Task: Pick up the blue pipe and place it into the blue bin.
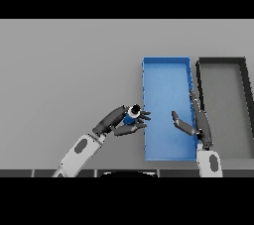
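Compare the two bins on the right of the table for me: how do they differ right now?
The blue bin is bright blue; the dark bin is black-rimmed with a grey floor. The blue bin sits nearer the middle, the dark bin to its right. The left robot hand, curled round the blue pipe, is at the blue bin's left wall; the right robot hand hangs over the blue bin. Both are long open rectangles, side by side.

You have two bins side by side on the right half of the worktop (pixel 64 70): the bin (pixel 166 85) and, just to its right, the tray (pixel 223 105), both running from mid-worktop to the near edge. The pipe (pixel 132 114) sits in your left hand (pixel 126 122), just left of the bin's left wall. Your right hand (pixel 191 125) is over the bin's near right part.
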Robot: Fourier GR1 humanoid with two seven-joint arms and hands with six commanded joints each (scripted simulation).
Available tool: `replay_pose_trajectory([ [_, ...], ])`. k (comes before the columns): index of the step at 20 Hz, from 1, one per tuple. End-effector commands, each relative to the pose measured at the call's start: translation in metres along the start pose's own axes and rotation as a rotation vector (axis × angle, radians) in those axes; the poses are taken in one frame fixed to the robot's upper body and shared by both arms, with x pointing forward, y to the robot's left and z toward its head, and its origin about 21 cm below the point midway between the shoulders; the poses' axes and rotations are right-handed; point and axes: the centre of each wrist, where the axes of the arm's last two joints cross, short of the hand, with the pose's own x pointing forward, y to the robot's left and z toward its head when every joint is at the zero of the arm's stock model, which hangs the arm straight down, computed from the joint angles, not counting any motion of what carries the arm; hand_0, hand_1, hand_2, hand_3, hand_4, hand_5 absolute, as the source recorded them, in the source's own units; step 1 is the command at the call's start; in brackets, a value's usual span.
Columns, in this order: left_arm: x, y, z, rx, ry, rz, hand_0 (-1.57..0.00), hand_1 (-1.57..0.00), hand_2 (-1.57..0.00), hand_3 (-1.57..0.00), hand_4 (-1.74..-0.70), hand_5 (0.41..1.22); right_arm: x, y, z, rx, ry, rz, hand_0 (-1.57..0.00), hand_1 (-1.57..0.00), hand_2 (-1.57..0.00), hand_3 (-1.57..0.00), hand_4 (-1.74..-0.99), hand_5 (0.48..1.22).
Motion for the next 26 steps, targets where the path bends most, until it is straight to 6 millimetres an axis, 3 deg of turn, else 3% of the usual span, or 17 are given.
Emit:
replay_pose_trajectory([
  [1,0.002,0.004,-0.002,0.006,-0.005,-0.001,-1.57,-1.57,-1.57,-1.57,-1.47,1.220,0.001,0.002,-0.001,0.003,0.006,0.003,0.00,0.00,0.00,0.00,-1.188,0.643],
  [4,-0.002,0.005,0.001,-0.004,-0.015,0.008,-1.57,-1.57,-1.57,-1.57,-1.47,1.220,0.006,-0.001,0.002,-0.001,-0.046,-0.012,0.00,0.00,-0.02,0.00,-1.187,0.642],
  [6,-0.002,0.002,0.001,-0.008,-0.025,0.011,-1.57,-1.57,-1.57,-1.57,-1.47,1.221,0.013,-0.007,0.000,0.075,-0.122,-0.169,0.00,-0.01,-0.07,0.00,-1.198,0.641],
  [10,0.003,0.002,-0.001,-0.012,-0.024,0.013,-1.57,-1.57,-1.57,-1.57,-1.47,1.221,0.057,-0.026,-0.018,0.326,-0.176,-0.289,0.00,-0.02,-0.12,0.00,-1.224,0.600],
  [15,0.004,0.003,0.003,-0.017,-0.024,-0.002,-1.57,-1.57,-1.57,-1.57,-1.47,1.221,0.116,-0.029,-0.045,0.575,-0.252,-0.236,0.00,-0.01,-0.10,0.00,-1.261,0.560],
  [21,0.002,0.001,-0.003,-0.020,-0.006,-0.008,-1.57,-1.57,-1.57,-1.57,-1.47,1.221,0.157,0.000,-0.060,0.773,-0.335,-0.139,0.00,0.00,-0.04,0.00,-1.302,0.559],
  [26,-0.002,0.008,-0.004,-0.030,-0.019,0.001,-1.57,-1.57,-1.57,-1.57,-1.46,1.221,0.176,0.029,-0.076,0.895,-0.363,-0.120,0.00,0.00,-0.05,0.00,-1.253,0.554],
])
